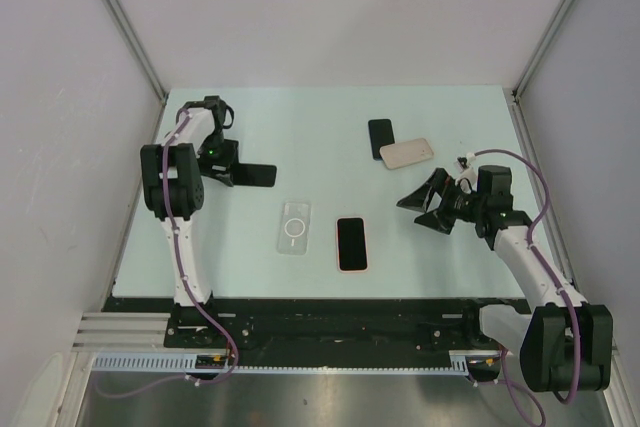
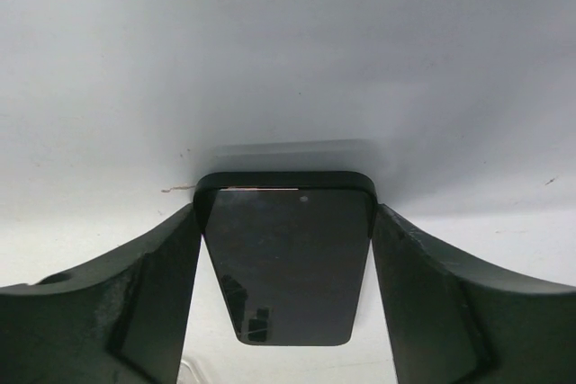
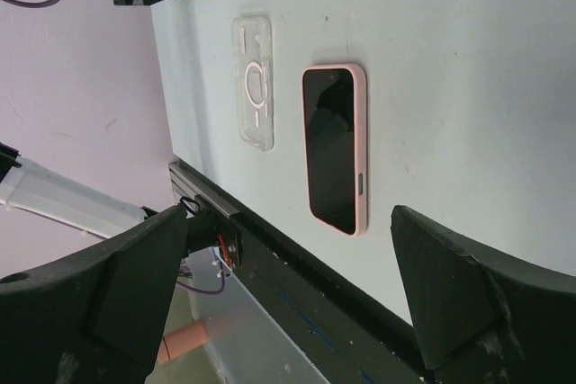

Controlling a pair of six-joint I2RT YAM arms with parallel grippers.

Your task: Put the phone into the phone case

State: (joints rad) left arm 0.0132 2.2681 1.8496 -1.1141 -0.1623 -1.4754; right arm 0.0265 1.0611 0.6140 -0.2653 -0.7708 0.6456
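Top external view is showing the left tool (image 1: 240,174) sitting low over the far left part of the counter (image 1: 440,267). The black phone (image 1: 262,175) is lying flat at its tips. In the left wrist view, the 2 fingers (image 2: 135,294) are standing on either side of that phone, close against its far corners. Gaps are showing further down its long edges. I cannot tell whether the tool is actually squeezing the phone or only straddling it.

The clear case (image 1: 293,227) is lying flat near the middle of the counter, well apart from the black phone and nearer the arm bases. Just to its right, not touching it, a phone in a pink case (image 1: 351,244) is lying screen up.

The right tool (image 1: 422,207) is hovering over the right side of the counter with its jaws spread wide and nothing between them. The right wrist view is looking past them at the pink-cased phone and the clear case.

Toward the far edge, a second black phone (image 1: 380,137) is lying partly under a beige case (image 1: 407,154).
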